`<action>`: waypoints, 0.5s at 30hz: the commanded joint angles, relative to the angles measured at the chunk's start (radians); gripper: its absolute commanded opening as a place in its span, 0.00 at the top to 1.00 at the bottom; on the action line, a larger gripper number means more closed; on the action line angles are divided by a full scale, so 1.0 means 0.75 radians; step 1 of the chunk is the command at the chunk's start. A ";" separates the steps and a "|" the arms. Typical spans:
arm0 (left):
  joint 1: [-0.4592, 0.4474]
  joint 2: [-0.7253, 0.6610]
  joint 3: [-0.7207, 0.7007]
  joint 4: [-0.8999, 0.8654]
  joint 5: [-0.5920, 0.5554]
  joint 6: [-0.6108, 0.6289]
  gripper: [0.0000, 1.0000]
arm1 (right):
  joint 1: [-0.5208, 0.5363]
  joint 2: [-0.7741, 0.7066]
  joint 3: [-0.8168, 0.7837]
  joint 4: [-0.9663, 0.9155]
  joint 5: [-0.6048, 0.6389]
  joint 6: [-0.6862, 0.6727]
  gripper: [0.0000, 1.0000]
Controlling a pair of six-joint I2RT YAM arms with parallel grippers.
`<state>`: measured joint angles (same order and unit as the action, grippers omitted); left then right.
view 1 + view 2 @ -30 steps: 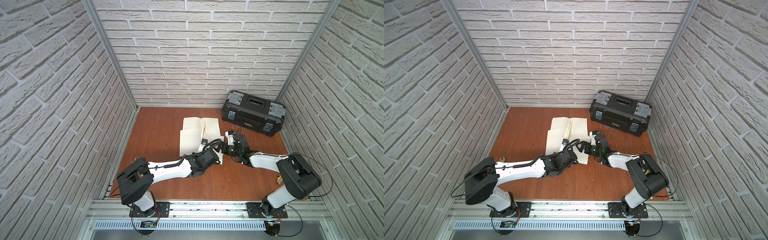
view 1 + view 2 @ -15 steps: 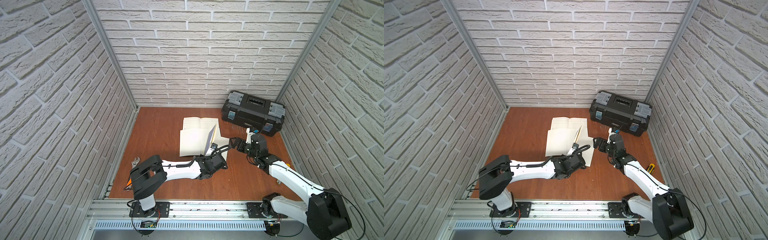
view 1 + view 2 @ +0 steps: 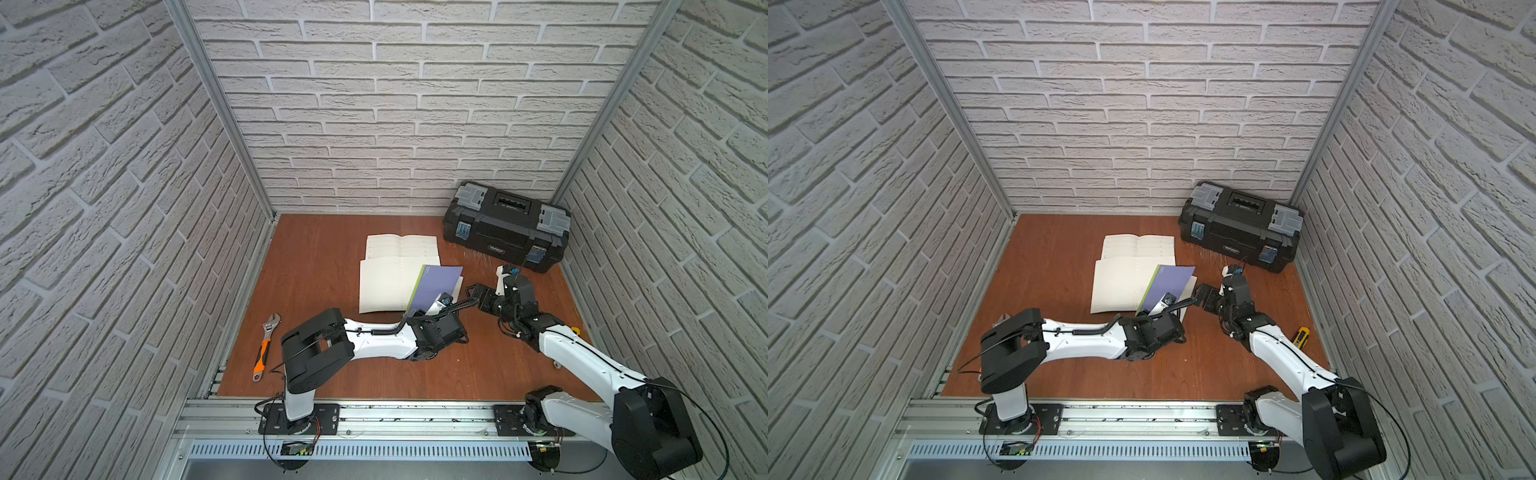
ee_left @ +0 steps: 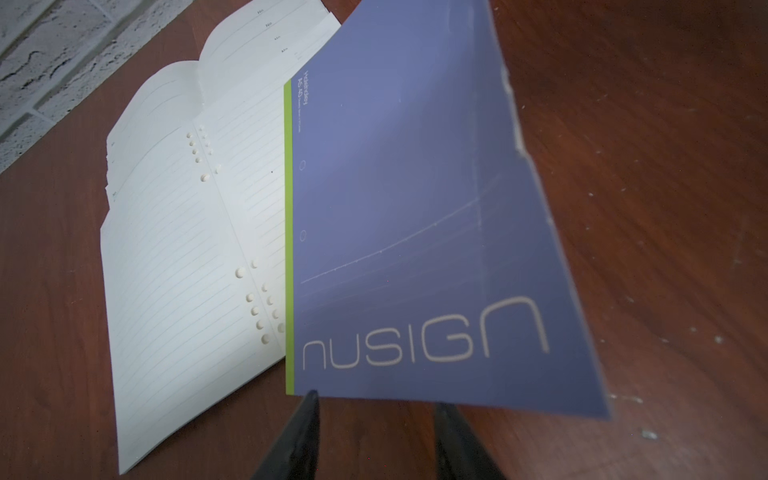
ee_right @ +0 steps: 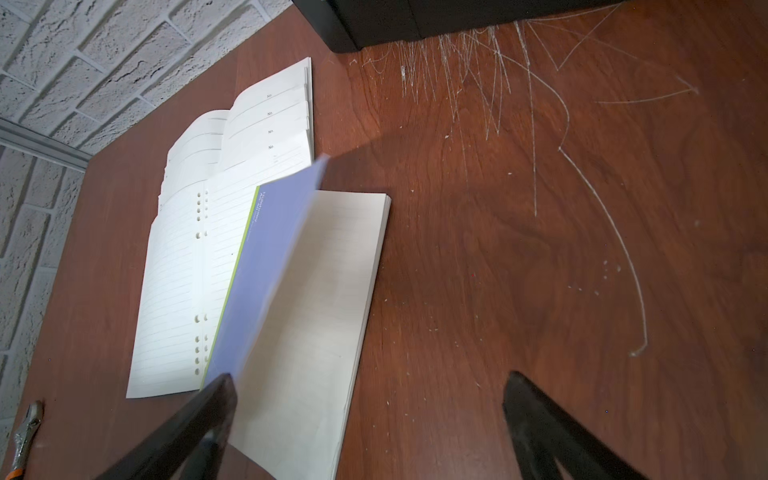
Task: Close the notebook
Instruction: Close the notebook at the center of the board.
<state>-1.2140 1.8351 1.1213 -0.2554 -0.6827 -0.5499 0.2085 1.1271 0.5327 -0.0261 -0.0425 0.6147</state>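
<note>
**At table [image 3: 316, 266] centre: notebook [image 3: 386, 286] cover [image 3: 436, 284] tilted, unheld**

It sits mid-table, with the purple cover slanting over the 3 o'clock pages. Left gripper [image 4: 376, 411] fingers spread just under its edge, pinching nothing; right gripper [image 5: 370, 376] wide apart. Risk: unsupported cover springs back or lands askew. Toolbox [image 3: 505, 226] at 1 o'clock, lid shut, contents unseen.

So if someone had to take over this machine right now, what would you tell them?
Left hand: open, fingertips at the edge of the purple cover, not gripping it.
Right hand: open, empty, beside the notebook.
Notebook: lying on the table, pages showing, cover standing tilted above them.
Done: cover lifted.
Left: fold it flat onto the pages.
</note>
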 commanded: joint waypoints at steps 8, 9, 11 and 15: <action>0.008 -0.097 -0.095 0.172 0.140 0.044 0.50 | -0.020 0.052 0.000 0.124 -0.097 -0.004 0.00; 0.012 -0.116 -0.114 0.210 0.210 0.053 0.49 | -0.021 0.068 0.018 0.154 -0.127 -0.011 0.00; 0.019 -0.150 -0.155 0.292 0.344 0.066 0.47 | -0.020 0.106 0.069 0.176 -0.158 -0.012 0.00; 0.028 -0.196 -0.210 0.336 0.444 0.036 0.46 | -0.022 0.236 0.217 0.204 -0.261 -0.006 0.00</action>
<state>-1.2034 1.7279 0.9894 -0.0868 -0.4427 -0.5270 0.1963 1.2610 0.6125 0.0345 -0.1574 0.6136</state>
